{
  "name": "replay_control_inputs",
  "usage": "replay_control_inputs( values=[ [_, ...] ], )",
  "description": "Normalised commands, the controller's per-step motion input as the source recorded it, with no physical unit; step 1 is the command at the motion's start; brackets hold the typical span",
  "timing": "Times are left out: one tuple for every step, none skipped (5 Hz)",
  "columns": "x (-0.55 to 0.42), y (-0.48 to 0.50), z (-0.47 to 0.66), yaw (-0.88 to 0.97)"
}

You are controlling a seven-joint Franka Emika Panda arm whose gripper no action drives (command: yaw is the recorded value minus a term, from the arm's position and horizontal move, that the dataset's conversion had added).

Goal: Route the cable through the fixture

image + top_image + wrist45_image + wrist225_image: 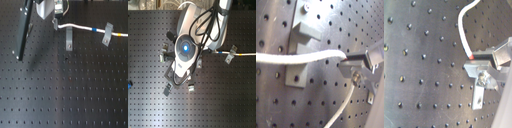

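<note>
On the perforated black tabletop (pixel 60 95), a grey fixture clip (pixel 69 39) stands near the far edge. Just beyond it, the fingers (pixel 353 64) are pinched narrow on the end of the white cable (pixel 80 26). The cable runs toward the right edge, through a second clip (pixel 107 34) past its blue band (pixel 95 30).

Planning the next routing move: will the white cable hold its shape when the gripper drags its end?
Probably not: the cable curves loosely, suggesting it is floppy. It looks thin and light, so it may trail behind the gripper. It could snag on the fixture.
</note>
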Motion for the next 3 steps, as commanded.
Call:
replay_control_inputs(
  values=[
    [0.101, 0.125, -0.05, 0.32],
    [0.000, 0.000, 0.03, 0.00],
    [-0.133, -0.043, 0.32, -0.19]
  ],
)
